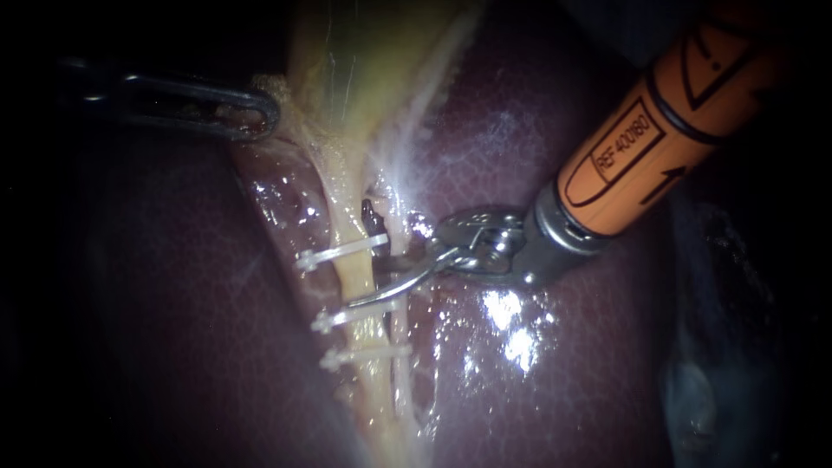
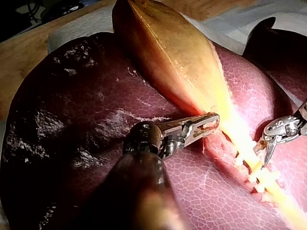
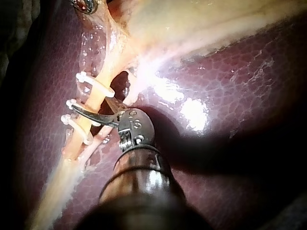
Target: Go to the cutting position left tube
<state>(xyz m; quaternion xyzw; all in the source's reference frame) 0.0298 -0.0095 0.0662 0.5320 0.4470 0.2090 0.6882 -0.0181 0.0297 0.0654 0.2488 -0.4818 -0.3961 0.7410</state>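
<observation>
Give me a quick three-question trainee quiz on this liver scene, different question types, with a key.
1. How many clips sit on the tube?
2. True or false: the right instrument's end effector is shut.
3. The left instrument grips: A the tube, B the gallbladder, C a clip.
Key: 1 three; 2 false, its blades stand open astride the tube; 3 B.
</observation>
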